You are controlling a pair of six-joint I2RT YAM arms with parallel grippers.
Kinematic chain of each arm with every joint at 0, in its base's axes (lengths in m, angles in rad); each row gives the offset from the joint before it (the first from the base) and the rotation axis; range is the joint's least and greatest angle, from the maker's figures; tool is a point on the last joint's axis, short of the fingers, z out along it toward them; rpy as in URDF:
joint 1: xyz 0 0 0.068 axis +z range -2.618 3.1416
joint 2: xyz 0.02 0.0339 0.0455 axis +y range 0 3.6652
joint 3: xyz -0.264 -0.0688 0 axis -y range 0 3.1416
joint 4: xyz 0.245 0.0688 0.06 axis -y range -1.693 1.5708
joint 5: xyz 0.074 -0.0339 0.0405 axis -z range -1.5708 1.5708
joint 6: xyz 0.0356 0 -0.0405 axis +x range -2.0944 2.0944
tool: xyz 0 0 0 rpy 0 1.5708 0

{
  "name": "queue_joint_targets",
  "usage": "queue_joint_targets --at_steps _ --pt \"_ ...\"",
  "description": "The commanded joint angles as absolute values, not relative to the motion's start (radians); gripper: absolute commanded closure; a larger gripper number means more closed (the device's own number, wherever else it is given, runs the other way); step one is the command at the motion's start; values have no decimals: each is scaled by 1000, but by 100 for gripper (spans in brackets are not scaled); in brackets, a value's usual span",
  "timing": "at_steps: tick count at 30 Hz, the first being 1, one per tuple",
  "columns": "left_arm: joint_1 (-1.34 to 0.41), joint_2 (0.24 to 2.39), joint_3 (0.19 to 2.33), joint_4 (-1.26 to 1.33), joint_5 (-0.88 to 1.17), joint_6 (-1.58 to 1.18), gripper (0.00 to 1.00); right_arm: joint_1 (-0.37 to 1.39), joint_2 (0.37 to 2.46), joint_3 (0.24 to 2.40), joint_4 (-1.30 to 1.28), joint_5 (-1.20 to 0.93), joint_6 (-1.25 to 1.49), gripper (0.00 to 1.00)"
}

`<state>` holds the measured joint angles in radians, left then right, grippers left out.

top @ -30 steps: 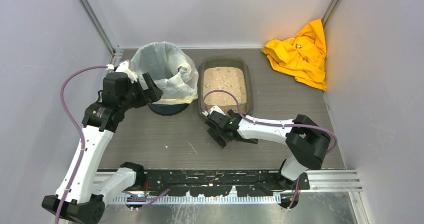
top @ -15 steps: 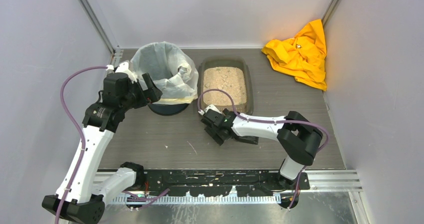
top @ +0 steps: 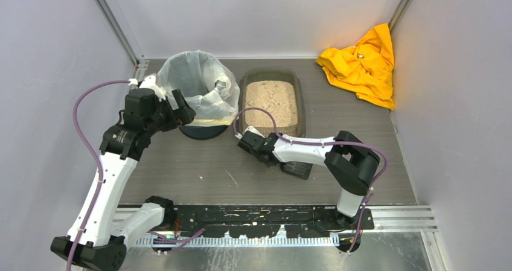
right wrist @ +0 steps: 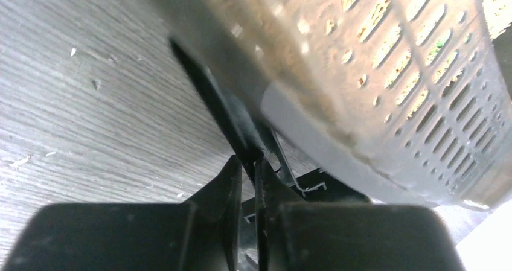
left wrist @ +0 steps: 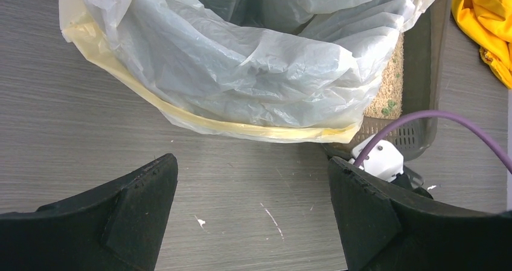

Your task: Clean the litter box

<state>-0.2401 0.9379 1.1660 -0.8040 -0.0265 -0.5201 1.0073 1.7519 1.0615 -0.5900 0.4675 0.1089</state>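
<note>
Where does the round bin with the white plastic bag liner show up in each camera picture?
Top external: round bin with white plastic bag liner, left of centre at the back.
Left wrist: the bin fills the top.
Right wrist: not in it.
Shared landmark: grey wood-grain table, in all three.

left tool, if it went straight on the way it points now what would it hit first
The left tool, jaws open, points at the near side of the white bag liner draped over the bin. It would most likely meet that liner first, around its yellowish lower edge. The depth is hard to judge.
</note>
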Motion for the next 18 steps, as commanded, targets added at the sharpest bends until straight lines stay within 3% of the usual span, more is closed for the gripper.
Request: queue_joint_targets --at_steps 1,3,8,18 --pt "-241 917 1166 -761 -35 -508 6 1011 1756 1073 -592 461 122 94" --pt "-241 916 1166 -760 -35 -509 6 1010 1758 1071 -594 467 122 99" --pt "-241 915 1164 -759 -38 -508 6 1011 1731 1067 -595 481 129 99" --pt "-240 916 1166 -758 -38 -507 6 1012 1456 1051 -685 434 75 99"
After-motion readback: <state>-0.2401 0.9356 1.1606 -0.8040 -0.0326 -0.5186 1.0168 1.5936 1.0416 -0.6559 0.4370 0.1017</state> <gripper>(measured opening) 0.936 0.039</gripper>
